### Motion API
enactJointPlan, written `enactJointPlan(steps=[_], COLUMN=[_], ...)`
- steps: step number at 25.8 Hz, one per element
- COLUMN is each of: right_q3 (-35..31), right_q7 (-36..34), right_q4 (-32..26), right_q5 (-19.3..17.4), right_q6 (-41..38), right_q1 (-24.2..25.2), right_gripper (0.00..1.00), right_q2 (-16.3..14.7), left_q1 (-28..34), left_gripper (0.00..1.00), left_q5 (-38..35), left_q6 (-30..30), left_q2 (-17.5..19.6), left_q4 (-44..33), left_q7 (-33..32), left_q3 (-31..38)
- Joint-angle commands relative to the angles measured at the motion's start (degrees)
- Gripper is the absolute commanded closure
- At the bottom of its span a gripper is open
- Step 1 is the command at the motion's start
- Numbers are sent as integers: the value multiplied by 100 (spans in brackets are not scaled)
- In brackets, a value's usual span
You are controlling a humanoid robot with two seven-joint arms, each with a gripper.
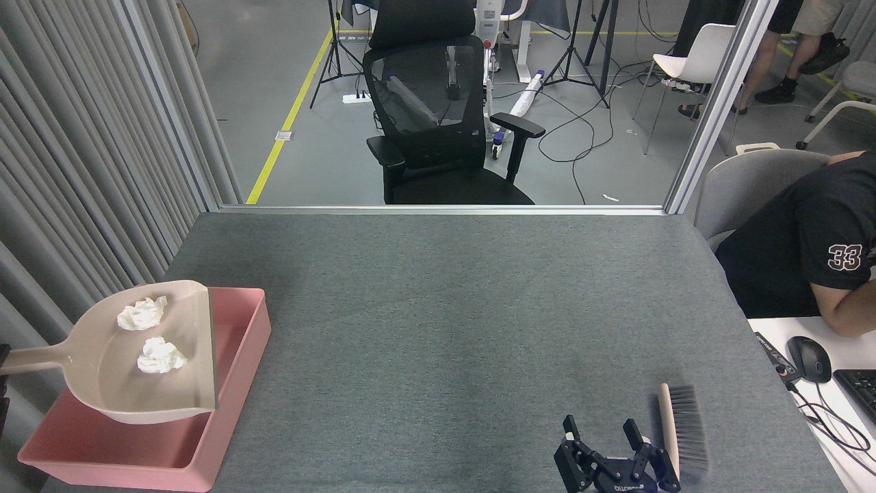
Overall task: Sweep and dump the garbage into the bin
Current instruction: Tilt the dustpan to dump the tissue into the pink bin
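Garbage [143,313], two crumpled white tissue wads, lies inside the beige dustpan [96,370], one wad at about eleven o'clock of the other [161,356]. Going from the jaws outward: the right gripper [611,457] stands with its jaws spread and empty, the brush [679,424] just beside it at its three o'clock on the grey table [445,308]. The left gripper is out of view past the left edge, so I cannot tell how its jaws stand; only the dustpan handle runs off toward nine o'clock. The dustpan hangs over the pink bin [239,356], its open lip toward three o'clock.

To dump well, I judge the pan should tip lip-down while the lip stays inside the bin's walls, slowly, so the light wads slide rather than bounce out.

Readable writing: "33" on the seated person's sleeve [843,257]. Lettering on the right gripper is too small to read.
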Motion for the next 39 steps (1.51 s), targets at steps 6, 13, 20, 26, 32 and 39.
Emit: enactJointPlan(steps=[6,13,20,26,32,39], right_q3=[18,18,9,9,9,0], right_q7=[-3,-30,-30,-30,-30,-30], right_q4=[6,-2,-11,-11,-20,-20], right_q5=[10,19,19,19,19,10], right_q6=[-4,-13,-13,5,5,13], right_q1=[25,130,139,148,157,157], right_gripper=[2,2,2,2,2,2], right_q2=[-12,6,15,15,23,23], left_q1=[126,-173,-366,-542,-858,-1060], left_gripper=[80,80,80,80,80,80], left_q5=[-438,-649,-1088,-1818,-2521,-3198], left_q6=[-472,-806,-1193,-1677,-1756,-1826], left_q2=[53,396,492,510,510,536], left_q4=[46,678,907,916,986,1144], left_q7=[15,50,85,129,138,305], left_q3=[118,127,127,127,180,311])
